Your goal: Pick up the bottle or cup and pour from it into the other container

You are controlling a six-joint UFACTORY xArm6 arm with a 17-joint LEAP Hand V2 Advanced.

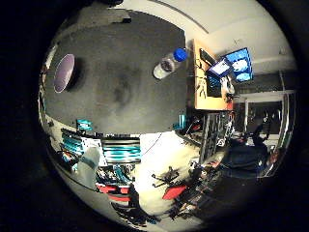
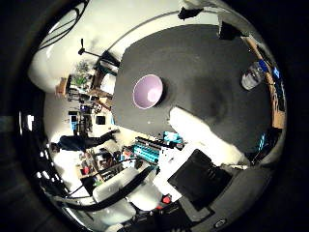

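Note:
A purple bowl [image 2: 148, 92] stands open side up on the dark grey table [image 1: 120, 104]. A clear plastic bottle [image 1: 169, 63] with a blue cap stands on the same table, well apart from the bowl and near the table's edge. My right hand [image 2: 203, 133] hovers high above the table, between the two and touching neither. One white finger reaches out straight over the tabletop and nothing is held. Both things look small, so they are far from the palm.
A wooden desk [image 1: 210, 82] with lit monitors stands just past the table edge beside the bottle. Shelves and gear [image 2: 87, 82] crowd the floor beyond the bowl's side.

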